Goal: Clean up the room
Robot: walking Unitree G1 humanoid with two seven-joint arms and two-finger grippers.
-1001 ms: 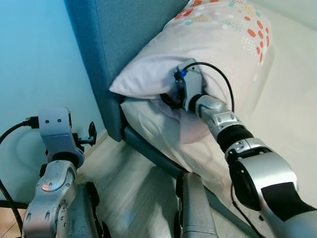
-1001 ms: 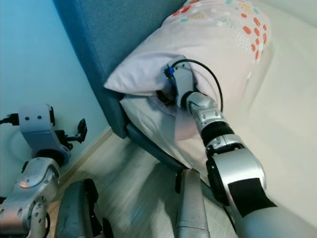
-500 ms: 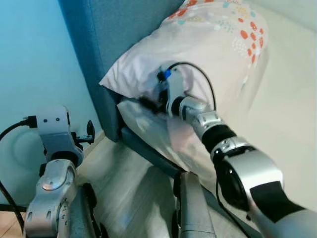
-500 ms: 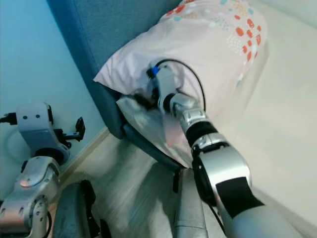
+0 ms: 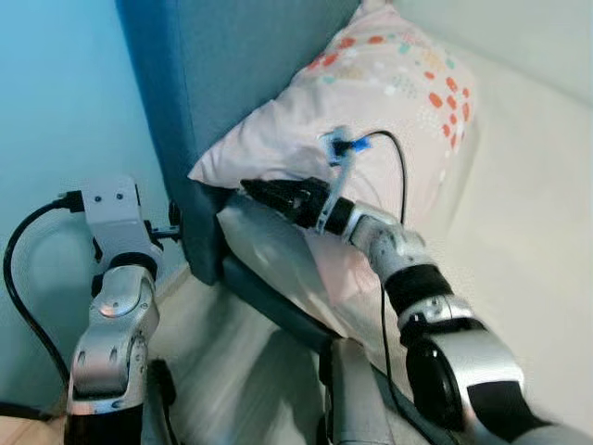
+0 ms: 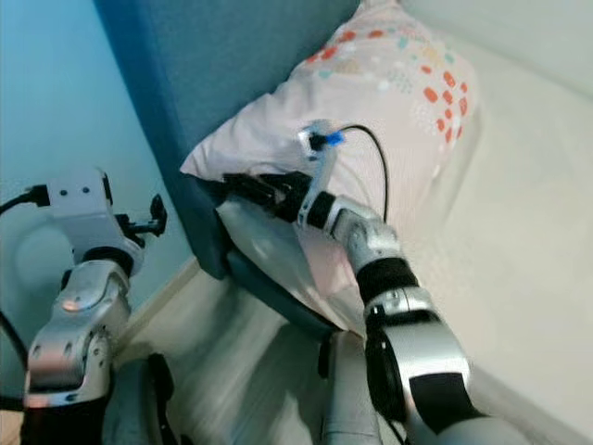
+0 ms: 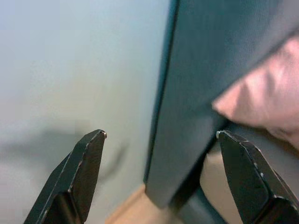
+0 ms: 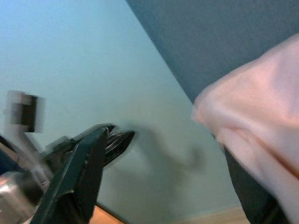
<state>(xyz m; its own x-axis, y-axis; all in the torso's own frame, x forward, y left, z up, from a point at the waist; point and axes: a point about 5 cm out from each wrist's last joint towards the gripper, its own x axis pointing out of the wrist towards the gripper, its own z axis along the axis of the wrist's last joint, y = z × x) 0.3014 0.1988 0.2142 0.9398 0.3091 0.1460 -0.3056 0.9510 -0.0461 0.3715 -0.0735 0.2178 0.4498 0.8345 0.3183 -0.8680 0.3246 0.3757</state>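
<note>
The pillow (image 5: 371, 111) lay at the head of the bed (image 5: 519, 241), propped against the blue headboard (image 5: 222, 65), its near corner overhanging the mattress edge. The right end effector (image 5: 269, 193) was extended toward roughly 10 o'clock from the robot, its fingers lying along the underside of that corner. In the right wrist view the fingers stood spread, one black finger (image 8: 81, 172) free against the wall and pillow fabric at the other; nothing was pinched between them.

The left end effector (image 5: 171, 236) hovered near the outer edge of the headboard, at about 9 o'clock, beside the blue wall (image 5: 56, 120). Its fingers (image 7: 79, 172) were spread wide with nothing between them.

Judgement: the pillow appeared seated but unsecured. Risks noted:
- With the fingers spread beneath the corner, any sideways sweep could drag the pillow off the mattress toward the floor (image 5: 241, 371), since the fabric would catch on the fingertips.
- The right arm's cable (image 5: 398, 171) looped over the pillow and could snag it.
- The left end effector stood close to the headboard; a forward reach could strike it.
</note>
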